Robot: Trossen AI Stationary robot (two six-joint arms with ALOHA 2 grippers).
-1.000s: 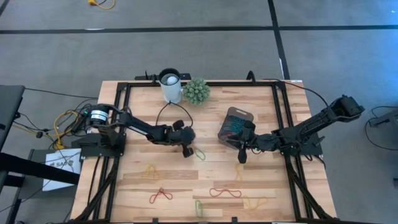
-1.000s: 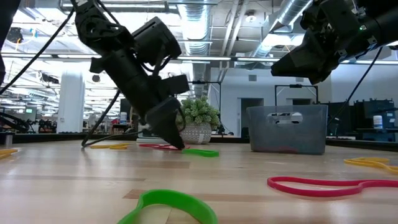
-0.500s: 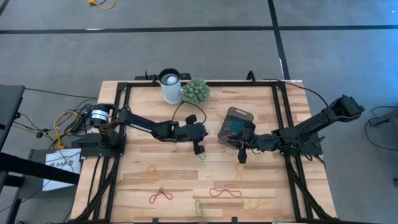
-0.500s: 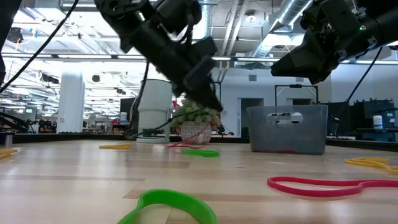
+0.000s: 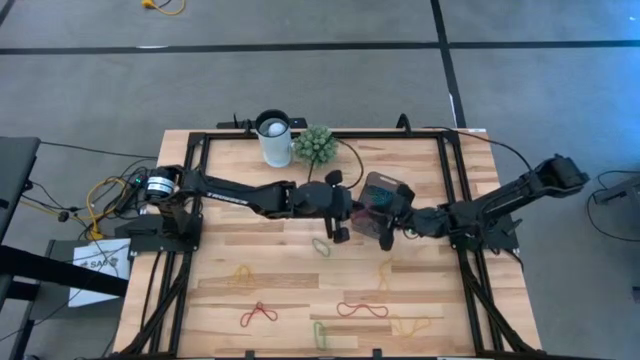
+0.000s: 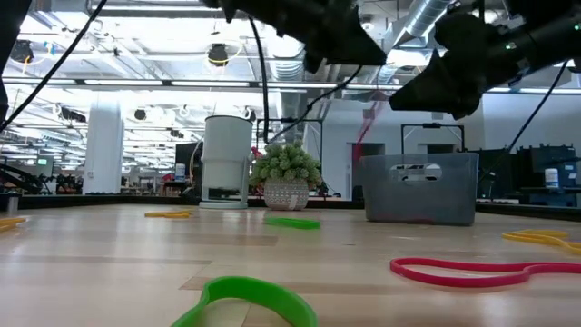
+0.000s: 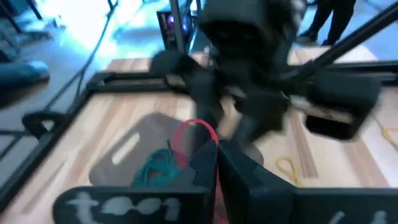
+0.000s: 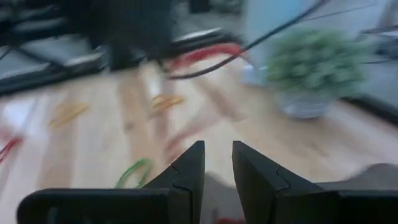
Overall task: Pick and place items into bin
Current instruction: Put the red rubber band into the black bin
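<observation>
Jaws of the left gripper (image 7: 216, 163) are pinched shut on a red rubber band (image 7: 194, 132), whose loop hangs over the open bin (image 7: 134, 155). The right gripper (image 8: 216, 163) stands with its fingers a narrow gap apart, nothing visible between them, and it hovers at the bin's far side from the left one.

The translucent grey bin (image 5: 385, 197) sits near the middle of the table (image 5: 225, 290) and holds a tangle of teal bands (image 7: 160, 168).

Loose bands lie on the pale wood: a green one (image 5: 321, 246) just beside the left gripper (image 5: 341, 234), a yellow one (image 5: 384, 274), a red one (image 5: 258, 315), another red one (image 5: 361, 309), and a yellow one (image 5: 409, 325) at the near edge. A white cup (image 5: 273, 138) and a green potted plant (image 5: 315, 146) stand at the back edge. Beyond the table the low view shows an office hall with ceiling ducts (image 6: 427, 13).
</observation>
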